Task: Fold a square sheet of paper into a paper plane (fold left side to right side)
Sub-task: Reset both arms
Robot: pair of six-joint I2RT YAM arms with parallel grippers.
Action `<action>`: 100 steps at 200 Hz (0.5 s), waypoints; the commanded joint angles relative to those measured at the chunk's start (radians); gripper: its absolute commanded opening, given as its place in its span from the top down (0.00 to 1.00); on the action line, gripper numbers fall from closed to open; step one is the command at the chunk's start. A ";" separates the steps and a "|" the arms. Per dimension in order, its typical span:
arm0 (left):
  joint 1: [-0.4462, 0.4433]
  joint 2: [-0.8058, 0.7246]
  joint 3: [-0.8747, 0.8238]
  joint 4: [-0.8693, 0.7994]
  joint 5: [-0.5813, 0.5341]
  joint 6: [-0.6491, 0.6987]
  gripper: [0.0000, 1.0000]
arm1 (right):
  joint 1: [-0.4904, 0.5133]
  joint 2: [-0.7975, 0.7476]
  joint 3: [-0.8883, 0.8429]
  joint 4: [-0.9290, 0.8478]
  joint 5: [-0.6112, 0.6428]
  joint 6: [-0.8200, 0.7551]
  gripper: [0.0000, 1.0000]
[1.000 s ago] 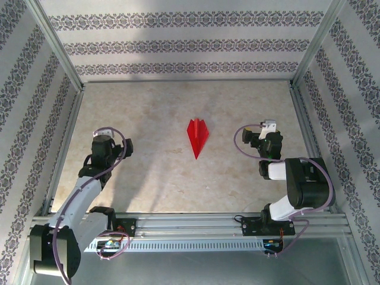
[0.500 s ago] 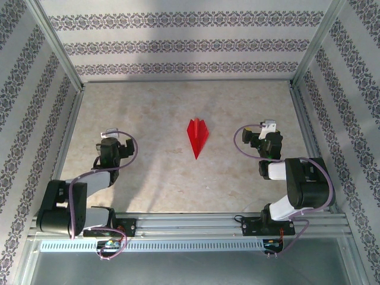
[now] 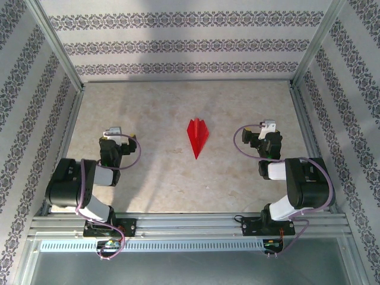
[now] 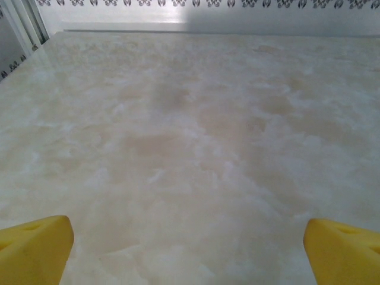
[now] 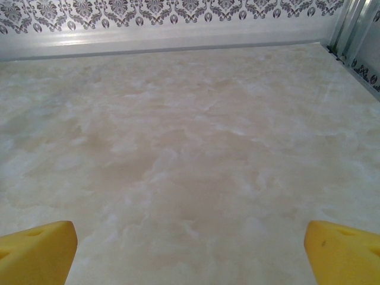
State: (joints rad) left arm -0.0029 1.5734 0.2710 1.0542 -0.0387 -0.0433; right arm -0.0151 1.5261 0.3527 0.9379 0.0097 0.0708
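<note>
top external: paper plane (image 3: pixel 198 137) lies flat at mid table (image 3: pixel 148 107), nose toward arm bases, centre crease visible. crease sharpness too small to judge, outline looks symmetric. left gripper (image 3: pixel 111 139) and right gripper (image 3: pixel 268 133) sit tucked near own bases, both well apart from plane. judgement: folding done, step in hand = park clear.

left wrist: left gripper (image 4: pixel 190 255) spread wide, yellow fingertips (image 4: pixel 35 246) at frame corners, nothing between, bare table ahead.

right wrist: right gripper (image 5: pixel 190 252) likewise spread, empty.

to do well: arms low at sides, no sweep across centre; light paper likely shifts at slightest brush.
</note>
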 commanded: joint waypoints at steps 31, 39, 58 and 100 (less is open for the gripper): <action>0.027 0.044 -0.056 0.255 0.031 -0.001 0.00 | 0.012 -0.003 0.020 0.008 0.008 -0.020 0.02; 0.032 0.030 -0.041 0.206 0.027 -0.009 0.00 | 0.012 -0.003 0.020 0.007 0.008 -0.020 0.02; 0.044 0.016 0.056 0.009 0.041 -0.020 0.00 | 0.012 -0.003 0.019 0.008 0.010 -0.020 0.02; 0.038 0.019 0.102 -0.077 0.088 0.011 0.00 | 0.011 -0.003 0.020 0.008 0.009 -0.022 0.02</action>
State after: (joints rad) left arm 0.0277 1.6039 0.3725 1.0500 0.0166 -0.0441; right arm -0.0151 1.5261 0.3531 0.9348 0.0101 0.0704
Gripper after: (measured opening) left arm 0.994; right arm 0.980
